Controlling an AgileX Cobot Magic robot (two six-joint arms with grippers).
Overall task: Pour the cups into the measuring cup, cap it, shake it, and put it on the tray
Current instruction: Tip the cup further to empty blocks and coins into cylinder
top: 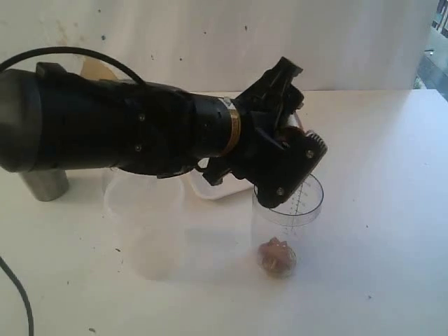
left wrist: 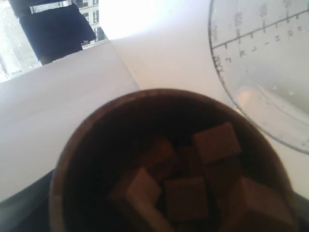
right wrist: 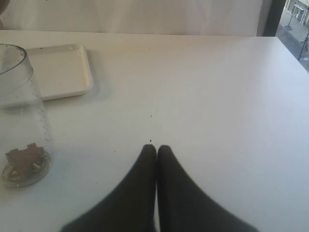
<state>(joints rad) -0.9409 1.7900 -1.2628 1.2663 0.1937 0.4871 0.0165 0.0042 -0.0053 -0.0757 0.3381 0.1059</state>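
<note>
My left gripper is shut on the brown wooden cup and holds it tilted just above the rim of the measuring cup. Several brown cubes lie inside the wooden cup, and its fingers are hidden in the left wrist view. The clear graduated measuring cup stands upright with a small pale clump at its bottom. The steel tumbler stands at the far left, half behind the arm. The white tray lies beyond the measuring cup. My right gripper is shut and empty, well above bare table.
A frosted translucent container stands left of the measuring cup, under the left arm. The thick black left arm spans the left half of the exterior view and hides most of the tray. The white table stretches out to the right.
</note>
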